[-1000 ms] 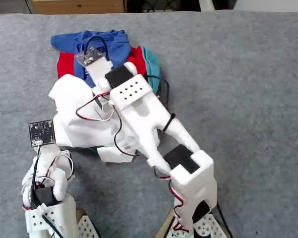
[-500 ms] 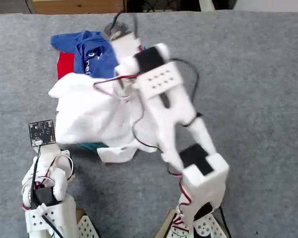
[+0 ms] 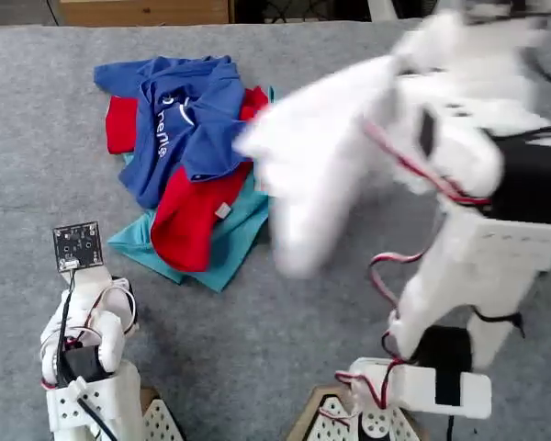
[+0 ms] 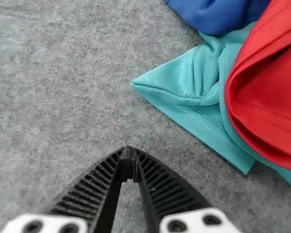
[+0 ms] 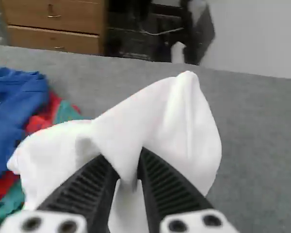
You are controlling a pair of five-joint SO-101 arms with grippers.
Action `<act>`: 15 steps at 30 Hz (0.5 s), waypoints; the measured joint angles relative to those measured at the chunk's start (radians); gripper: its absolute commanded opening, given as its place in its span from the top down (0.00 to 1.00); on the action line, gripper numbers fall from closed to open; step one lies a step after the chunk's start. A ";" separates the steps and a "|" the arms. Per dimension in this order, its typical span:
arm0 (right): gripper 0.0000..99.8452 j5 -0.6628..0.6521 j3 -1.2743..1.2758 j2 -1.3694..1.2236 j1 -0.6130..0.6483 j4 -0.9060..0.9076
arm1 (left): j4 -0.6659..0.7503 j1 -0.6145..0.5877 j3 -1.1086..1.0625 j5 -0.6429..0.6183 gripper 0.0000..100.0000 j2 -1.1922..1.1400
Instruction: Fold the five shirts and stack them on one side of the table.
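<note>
My right gripper (image 5: 128, 177) is shut on a white shirt (image 3: 321, 165), which hangs lifted above the table's middle and right. On the left lies a pile: a blue shirt (image 3: 188, 101) on top, a red shirt (image 3: 193, 216) under it and a teal shirt (image 3: 234, 243) at the bottom. My left gripper (image 4: 128, 167) is shut with nothing in it, low over the grey table near the front left. It is just short of the teal shirt's corner (image 4: 194, 97), beside the red shirt (image 4: 269, 92).
Grey felt covers the table (image 3: 441, 101), bare at the right and front. A wooden drawer cabinet (image 5: 53, 24) and dark furniture stand beyond the far edge. The right arm's body (image 3: 487, 230) rises over the right half.
The right arm has swung from the pile up and to the right, pulling the white shirt off it and uncovering the red and teal shirts. The left arm has stayed put.
</note>
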State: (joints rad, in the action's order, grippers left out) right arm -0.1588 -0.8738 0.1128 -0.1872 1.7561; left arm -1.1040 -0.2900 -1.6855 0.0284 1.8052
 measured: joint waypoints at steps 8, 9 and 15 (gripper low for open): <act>0.99 -0.163 0.419 0.000 -0.192 -0.021 | 0.000 0.000 0.000 0.000 0.96 0.000; 0.99 -0.187 0.502 0.000 -0.192 -0.041 | 0.000 0.000 0.000 0.000 0.95 0.000; 0.99 -0.216 1.065 0.000 -0.192 -0.385 | 0.000 0.012 0.032 0.035 0.88 0.000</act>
State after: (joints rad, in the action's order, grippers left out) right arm -0.3751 0.1910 0.1128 -0.3790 1.3709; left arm -1.1040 -0.2777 -1.6533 0.0637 1.8052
